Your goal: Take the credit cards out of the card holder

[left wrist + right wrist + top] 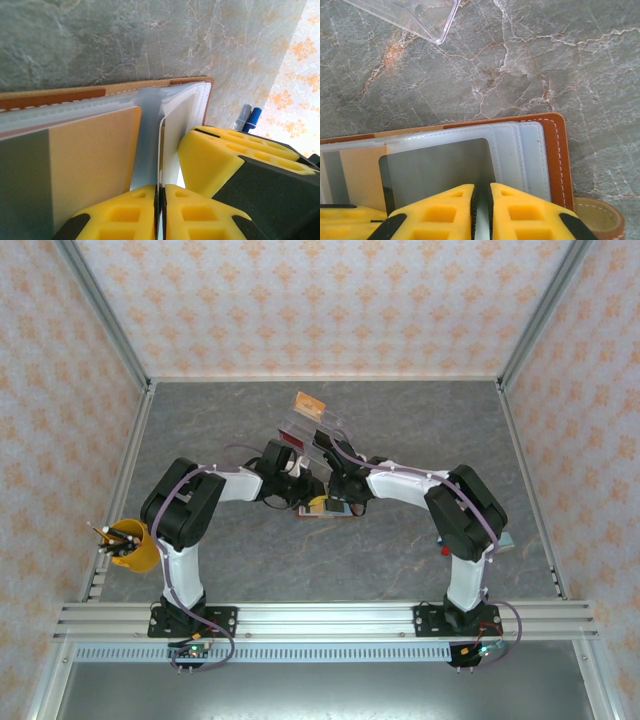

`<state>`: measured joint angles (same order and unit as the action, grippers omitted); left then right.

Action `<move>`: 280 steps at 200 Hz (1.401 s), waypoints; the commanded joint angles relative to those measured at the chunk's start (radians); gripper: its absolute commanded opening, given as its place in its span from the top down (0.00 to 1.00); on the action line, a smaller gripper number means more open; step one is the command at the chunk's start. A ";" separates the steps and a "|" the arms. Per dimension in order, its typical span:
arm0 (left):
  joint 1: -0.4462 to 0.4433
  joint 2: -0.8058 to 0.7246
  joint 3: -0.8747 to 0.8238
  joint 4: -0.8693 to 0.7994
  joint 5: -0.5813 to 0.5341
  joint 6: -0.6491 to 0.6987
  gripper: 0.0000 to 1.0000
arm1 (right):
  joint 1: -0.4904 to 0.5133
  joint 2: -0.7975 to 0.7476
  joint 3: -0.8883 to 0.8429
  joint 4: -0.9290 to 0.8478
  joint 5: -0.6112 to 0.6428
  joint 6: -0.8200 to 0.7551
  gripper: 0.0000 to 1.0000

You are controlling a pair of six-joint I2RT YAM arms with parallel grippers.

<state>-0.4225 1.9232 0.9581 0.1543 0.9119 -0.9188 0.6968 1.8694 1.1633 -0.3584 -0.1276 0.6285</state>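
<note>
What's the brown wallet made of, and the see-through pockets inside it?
The card holder cover looks like smooth brown leather or imitation leather, judging by the white stitching along its edge. Its pockets seem to be soft frosted plastic: milky, slightly shiny, partly see-through.

The card holder [559,150] is laid open on the surface [520,60], brown stitched cover down. A tan-orange card [95,165] is sleeved left of the left pincer [161,210]; a grey-looking card [440,165] is sleeved just ahead of the right pincer [481,205].
</note>
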 commanded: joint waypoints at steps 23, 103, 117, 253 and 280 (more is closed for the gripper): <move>0.004 -0.071 -0.026 0.101 0.066 -0.019 0.88 | 0.003 0.053 -0.024 -0.044 0.020 0.016 0.84; 0.007 -0.073 -0.052 0.123 0.074 -0.021 0.93 | 0.002 0.061 -0.024 -0.057 0.043 0.025 0.84; 0.010 -0.073 -0.055 0.120 0.073 -0.018 0.93 | 0.001 0.063 -0.022 -0.062 0.047 0.025 0.84; 0.077 -0.193 -0.022 -0.308 -0.046 0.237 1.00 | -0.001 0.059 0.019 -0.097 0.050 0.004 0.84; 0.095 -0.224 -0.006 -0.378 -0.054 0.273 1.00 | -0.009 0.024 0.024 -0.087 0.037 -0.013 0.83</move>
<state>-0.3477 1.7458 0.9195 -0.0822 0.8948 -0.7296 0.6975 1.8881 1.1854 -0.3748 -0.1055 0.6384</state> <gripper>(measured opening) 0.056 0.162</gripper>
